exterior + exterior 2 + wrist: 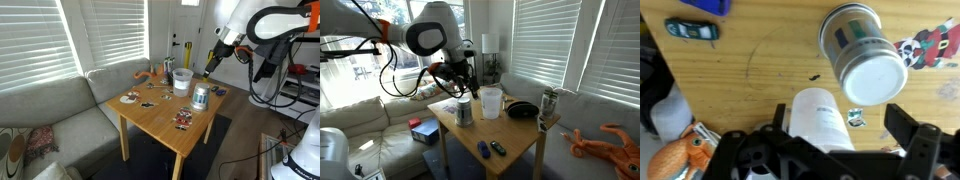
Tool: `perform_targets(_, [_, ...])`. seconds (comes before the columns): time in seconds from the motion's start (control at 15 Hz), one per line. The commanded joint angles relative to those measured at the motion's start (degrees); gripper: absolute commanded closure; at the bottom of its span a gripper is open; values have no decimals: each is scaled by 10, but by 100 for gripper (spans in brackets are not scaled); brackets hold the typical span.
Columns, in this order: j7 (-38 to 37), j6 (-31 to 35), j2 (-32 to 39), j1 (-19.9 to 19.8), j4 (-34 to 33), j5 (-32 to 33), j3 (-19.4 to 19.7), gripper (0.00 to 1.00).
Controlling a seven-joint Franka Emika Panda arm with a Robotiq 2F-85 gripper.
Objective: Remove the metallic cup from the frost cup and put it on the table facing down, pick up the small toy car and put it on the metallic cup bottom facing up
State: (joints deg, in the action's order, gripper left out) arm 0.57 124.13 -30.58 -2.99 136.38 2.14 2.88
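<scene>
The metallic cup [865,55] stands mouth down on the table [750,80], its flat bottom facing up. It shows in both exterior views [200,97] [465,112]. The frost cup [820,120] stands upright beside it, also seen in both exterior views [182,80] [491,102]. My gripper [845,130] is open and empty. It hovers above the two cups [208,70] [460,85], with the frost cup below, between its fingers. The small toy car [692,31] lies on the table away from the cups.
A blue object [702,6] lies next to the car at the picture's edge. Two small toys [490,149] lie near a table edge. A black case [523,110], a can [549,103] and small figures [182,120] share the table. A sofa [50,110] holding an orange octopus toy adjoins it.
</scene>
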Motion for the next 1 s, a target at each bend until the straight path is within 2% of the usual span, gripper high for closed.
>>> perform_targets(0.0, [-71,-68,-27,-60,-14,63,-14,0])
perform_targets(0.27, [-131,-113,-23,-110,-8,107,-5,0])
perform_targets(0.47, [-117,-139,-15,-113,5,89,20,0])
perform_targets(0.6, [-103,-136,-7,-111,18,75,40,0])
perform_targets(0.93, [-65,-69,8,-104,60,56,76,0])
